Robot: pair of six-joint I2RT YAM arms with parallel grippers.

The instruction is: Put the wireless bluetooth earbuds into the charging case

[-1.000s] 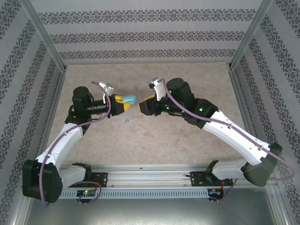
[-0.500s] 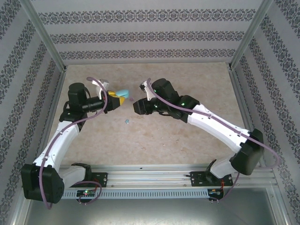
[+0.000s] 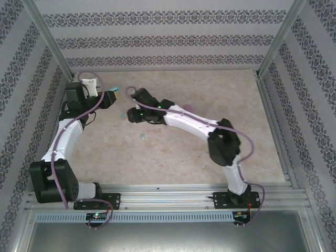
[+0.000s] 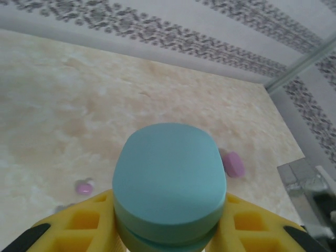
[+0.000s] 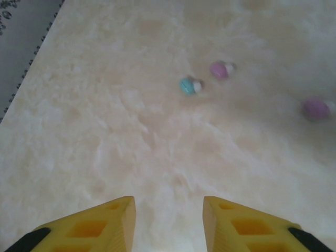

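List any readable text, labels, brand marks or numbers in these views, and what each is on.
None readable.
The blue case in the left claw: plain lid, no brand mark.
The light blue earbud and pink earbuds: too small to show any marking.
The wall bands: ornamental pattern, not lettering.
The boards at the arm bases: any print is too small to read.

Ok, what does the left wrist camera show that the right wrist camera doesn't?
Left wrist: a light blue charging case clamped in the left gripper. Right wrist: the right gripper open on nothing, and a light blue earbud lying ahead of it. Both: marbled table and pink earbuds.
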